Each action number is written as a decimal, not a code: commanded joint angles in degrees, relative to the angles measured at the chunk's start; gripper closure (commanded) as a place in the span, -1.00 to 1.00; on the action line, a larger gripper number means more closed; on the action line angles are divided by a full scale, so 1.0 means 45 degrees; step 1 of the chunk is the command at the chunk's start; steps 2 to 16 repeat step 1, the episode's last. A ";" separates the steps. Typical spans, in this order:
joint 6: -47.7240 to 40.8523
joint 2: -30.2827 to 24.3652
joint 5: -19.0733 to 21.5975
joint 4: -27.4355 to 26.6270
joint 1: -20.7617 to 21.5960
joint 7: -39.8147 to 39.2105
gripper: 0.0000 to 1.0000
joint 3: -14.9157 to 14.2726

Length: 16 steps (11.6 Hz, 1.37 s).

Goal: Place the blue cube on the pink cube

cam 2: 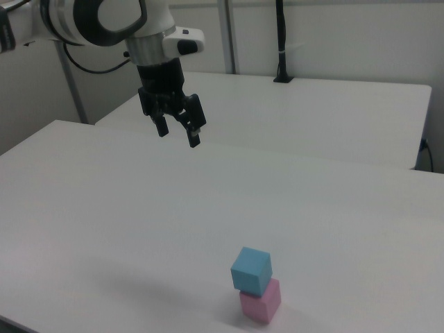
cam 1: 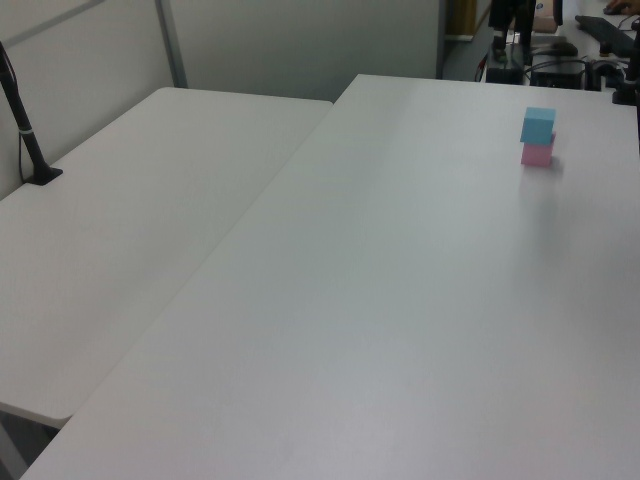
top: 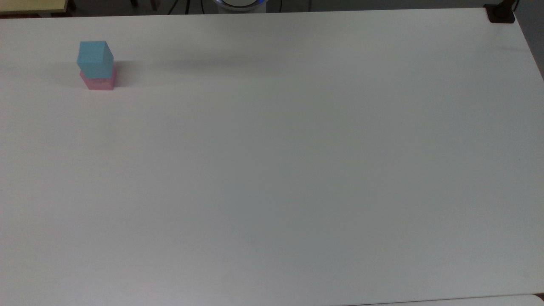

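The blue cube [top: 95, 58], a small matte light-blue block with sharp edges, sits on top of the small matte pastel-pink cube [top: 100, 82], the 2 forming a short stack near the far left corner of the wide white counter [top: 297, 170] in the top view. In the right view the blue cube [cam 2: 251, 270] is turned a little about its vertical axis against the pink cube [cam 2: 261, 301] under it, so its corners overhang slightly, yet it rests flat and touches nothing else. The robot's black 2-finger hand [cam 2: 179, 130] hangs high above the counter and well apart from the stack, toward the right view's left, its fingers spread apart and grasping nothing. Judged from this, the placing step is done and the task looks complete; what is in hand is the retreat. The next move calls for little: keep the arm away from the stack so nothing nudges the twisted top cube, which could slip if the counter is bumped.
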 commanded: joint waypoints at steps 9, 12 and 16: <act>0.0059 0.0046 -0.0099 0.0166 0.0086 -0.0354 -1.00 -0.0019; 0.0059 0.0046 -0.0099 0.0166 0.0086 -0.0354 -1.00 -0.0019; 0.0059 0.0046 -0.0099 0.0166 0.0086 -0.0354 -1.00 -0.0019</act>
